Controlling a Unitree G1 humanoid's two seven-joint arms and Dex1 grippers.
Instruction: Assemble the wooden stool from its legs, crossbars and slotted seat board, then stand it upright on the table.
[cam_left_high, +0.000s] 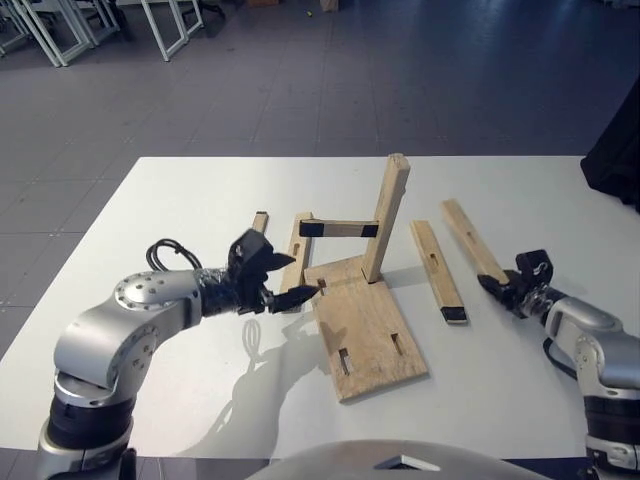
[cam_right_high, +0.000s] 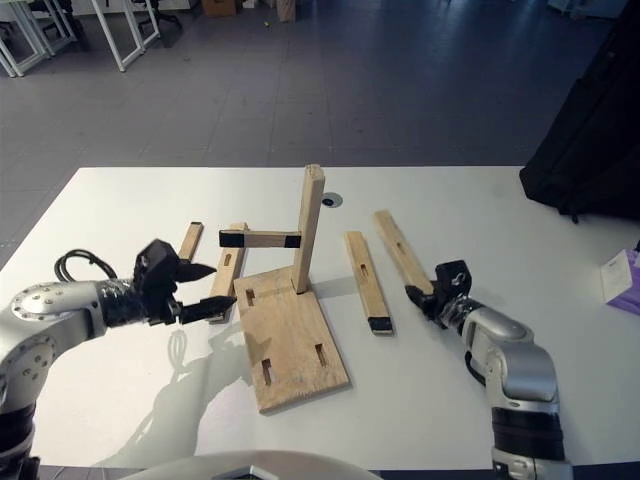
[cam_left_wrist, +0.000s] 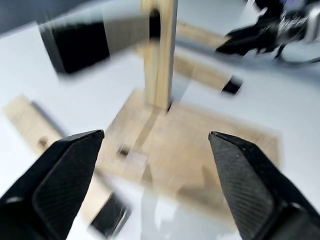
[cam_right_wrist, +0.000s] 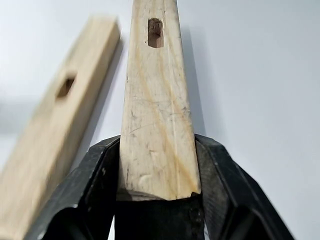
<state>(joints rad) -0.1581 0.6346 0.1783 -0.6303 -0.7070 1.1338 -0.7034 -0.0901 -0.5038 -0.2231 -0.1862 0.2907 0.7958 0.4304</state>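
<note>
White table (cam_left_high: 180, 200), parts spread across the middle. Board (cam_left_high: 365, 335) lies flat near centre, slots showing. Upright leg (cam_left_high: 386, 215) stands at the board's far edge, leaning a little. Loose leg (cam_left_high: 437, 270) lies flat just right of the board. Held leg (cam_left_high: 470, 238) lies farther right, its near end clamped between the fingers of the right gripper (cam_right_wrist: 157, 150). Crossbar (cam_left_high: 338, 229), black at both ends, juts from the upright leg toward the robot's left. Left gripper (cam_left_wrist: 157, 185) hangs spread wide with nothing in it, at the board's far-left corner; cannot tell whether it touches. Judgement: the wood should be stiff, light and dry enough not to slip. The slot joints look like the weak point, so a knock could tip the upright leg. Best hold on a leg is the flat sides, clear of the mortise. No writing readable on any part.
</note>
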